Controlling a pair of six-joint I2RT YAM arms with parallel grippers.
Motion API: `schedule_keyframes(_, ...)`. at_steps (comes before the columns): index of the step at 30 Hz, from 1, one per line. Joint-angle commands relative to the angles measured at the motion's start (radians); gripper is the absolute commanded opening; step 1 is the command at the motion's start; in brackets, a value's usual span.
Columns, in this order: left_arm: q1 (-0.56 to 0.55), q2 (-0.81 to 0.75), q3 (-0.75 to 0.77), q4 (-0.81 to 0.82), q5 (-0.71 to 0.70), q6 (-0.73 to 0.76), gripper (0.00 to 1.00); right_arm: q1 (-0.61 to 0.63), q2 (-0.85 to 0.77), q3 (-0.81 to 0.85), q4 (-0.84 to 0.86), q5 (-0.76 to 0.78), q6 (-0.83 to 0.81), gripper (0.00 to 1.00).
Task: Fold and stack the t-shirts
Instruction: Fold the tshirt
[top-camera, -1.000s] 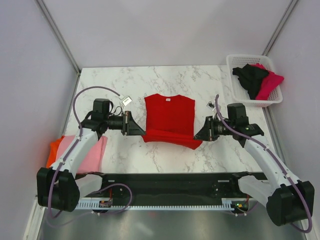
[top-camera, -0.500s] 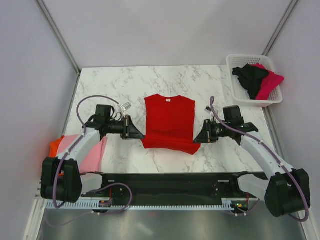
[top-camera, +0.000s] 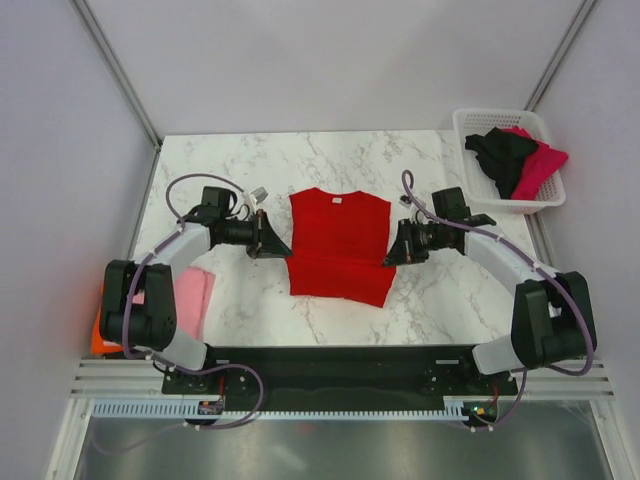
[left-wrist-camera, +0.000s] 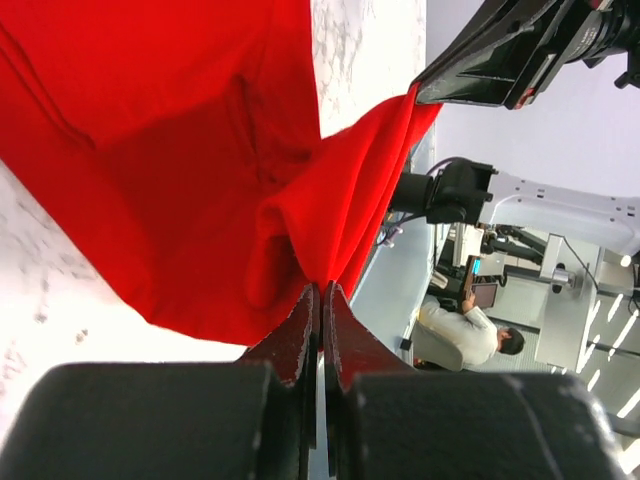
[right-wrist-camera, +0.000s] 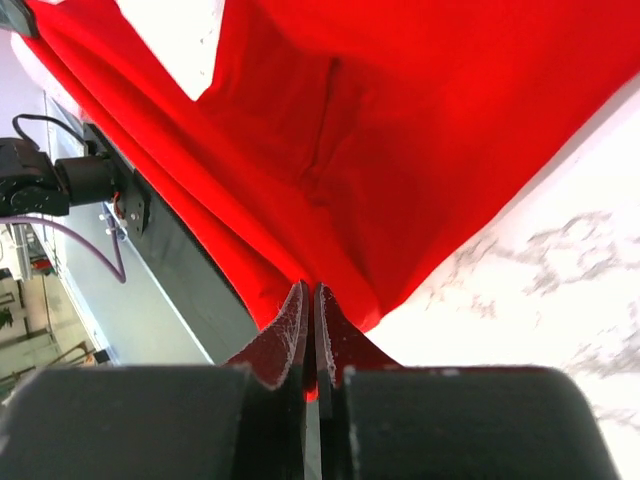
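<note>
1. At the middle of a white marble-patterned table (top-camera: 250, 165), a bright red cloth t-shirt (top-camera: 338, 225), neck toward the far side, far half flat on the surface.
2. Near half of it raised into a fold and stretched between the two grippers, one at each side edge.
3. At the shirt's left edge, the left gripper (left-wrist-camera: 321, 292): jaws pressed almost together, pinching a bunched ridge of red cloth.
4. At the shirt's right edge, the right gripper (right-wrist-camera: 309, 290): jaws likewise nearly closed, clamping a pleat of the same cloth.
5. At the far right corner of the table, well apart from the red shirt, a white plastic lattice basket (top-camera: 495, 113); inside, a crumpled black t-shirt (top-camera: 500, 155) and a magenta t-shirt (top-camera: 540, 165), the magenta one spilling over the rim.
6. At the near left edge of the table, a light pink t-shirt (top-camera: 192, 298), partly hidden by the left arm, with an orange t-shirt (top-camera: 98, 335) showing just beside it; layering of the two impossible to tell.
</note>
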Motion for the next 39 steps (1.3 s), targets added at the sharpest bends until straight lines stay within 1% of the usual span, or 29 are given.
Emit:
schedule_keyframes(1,0.032,0.108,0.133,0.007,-0.027,0.037,0.02,-0.034,0.098,0.103,-0.014,0.046,-0.093,0.01)
schedule_keyframes(2,0.033,0.139,0.162,0.001,-0.025,0.041,0.02,-0.039,0.126,0.125,-0.016,0.04,-0.099,0.01)
schedule_keyframes(3,0.035,0.168,0.224,-0.006,-0.024,0.053,0.02,-0.043,0.156,0.175,-0.014,0.035,-0.104,0.01)
schedule_keyframes(4,0.035,0.235,0.257,-0.02,-0.019,0.057,0.02,-0.055,0.21,0.2,-0.012,0.026,-0.116,0.01)
schedule_keyframes(6,0.036,0.298,0.357,-0.028,-0.011,0.067,0.02,-0.066,0.264,0.282,-0.014,0.02,-0.131,0.01)
schedule_keyframes(7,0.036,0.353,0.421,-0.031,-0.008,0.067,0.02,-0.074,0.317,0.312,-0.017,0.017,-0.145,0.01)
schedule_keyframes(8,0.036,0.39,0.455,-0.031,-0.007,0.066,0.02,-0.08,0.345,0.342,-0.017,0.012,-0.148,0.01)
schedule_keyframes(9,0.035,0.418,0.488,-0.031,-0.005,0.064,0.02,-0.083,0.372,0.406,-0.022,0.008,-0.153,0.01)
schedule_keyframes(10,0.035,0.449,0.524,-0.03,-0.004,0.063,0.02,-0.092,0.429,0.436,-0.023,0.005,-0.156,0.01)
schedule_keyframes(11,0.035,0.513,0.592,-0.03,-0.004,0.063,0.02,-0.095,0.457,0.465,-0.025,-0.005,-0.157,0.01)
schedule_keyframes(13,0.033,0.576,0.666,-0.028,-0.004,0.064,0.02,-0.111,0.539,0.546,-0.025,-0.009,-0.163,0.01)
schedule_keyframes(14,0.033,0.605,0.737,-0.028,-0.005,0.067,0.02,-0.115,0.569,0.573,-0.025,-0.009,-0.163,0.01)
schedule_keyframes(15,0.032,0.663,0.769,-0.022,-0.01,0.07,0.02,-0.118,0.598,0.623,-0.025,-0.008,-0.165,0.01)
schedule_keyframes(16,0.03,0.69,0.8,-0.017,-0.021,0.073,0.02,-0.126,0.654,0.651,-0.023,-0.006,-0.165,0.01)
schedule_keyframes(17,0.027,0.713,0.858,-0.014,-0.025,0.078,0.02,-0.128,0.682,0.706,-0.023,-0.006,-0.165,0.01)
schedule_keyframes(18,0.021,0.763,0.887,-0.007,-0.027,0.08,0.02,-0.128,0.71,0.734,-0.023,-0.006,-0.165,0.01)
schedule_keyframes(20,0.015,0.802,0.956,0.004,-0.033,0.081,0.02,-0.137,0.782,0.79,-0.025,-0.005,-0.165,0.01)
schedule_keyframes(23,0.003,0.856,1.028,0.03,-0.062,0.081,0.02,-0.138,0.853,0.91,-0.026,-0.005,-0.165,0.01)
schedule_keyframes(26,-0.01,0.883,1.079,0.041,-0.105,0.084,0.02,-0.138,0.893,0.973,-0.026,0.005,-0.166,0.01)
schedule_keyframes(33,-0.017,0.905,1.121,0.05,-0.18,0.089,0.02,-0.138,0.93,1.019,-0.016,0.009,-0.165,0.0)
schedule_keyframes(39,-0.017,0.848,1.098,0.04,-0.168,0.103,0.02,-0.138,0.908,1.042,-0.011,-0.015,-0.145,0.0)
